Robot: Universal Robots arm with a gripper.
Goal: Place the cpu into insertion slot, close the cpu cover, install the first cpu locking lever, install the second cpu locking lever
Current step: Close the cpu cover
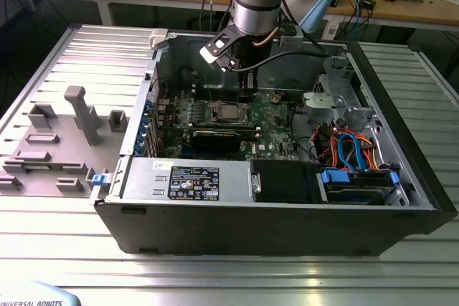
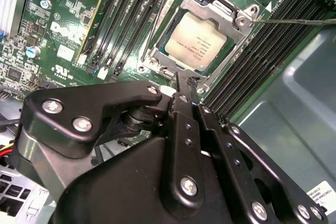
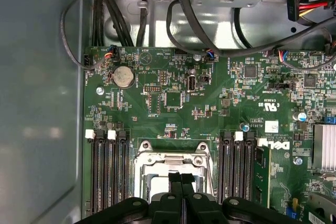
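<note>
Arm down inside open case point(image 1: 287, 220), over the board point(image 3: 173, 98). Gripper point(image 2: 185, 83) clenched: fingers pressed together in both wrist views, nothing between them.

Cpu point(image 2: 198, 43) seated in slot point(image 2: 148, 56), silver top facing up through the window of the cover point(image 2: 215, 9). Cover looks lowered flat on the chip, frame all round it; judged closed, not certain it is clamped.

Lever point(image 2: 294, 21): thin bare rod leaving one corner of the slot and crossing over the memory slots point(image 2: 262, 51), away from the gripper. Prob. standing free, not hooked down. Second lever not made out.

Key relation: in the exterior view, gripper point(image 1: 246, 97) hangs just above the slot, cpu point(image 1: 231, 112) a touch toward the exterior view's left and nearer than the tip. In the first wrist view, gripper point(image 3: 181, 178) sits over the slot's near edge, roughly centred between the two memory banks. Tip apart from the metalwork, contact not seen. Lever's long axis runs across the finger line, free end on the far side of the slot from the tip.

Stage, as judged: cpu in, cover down, levers outstanding.
</note>
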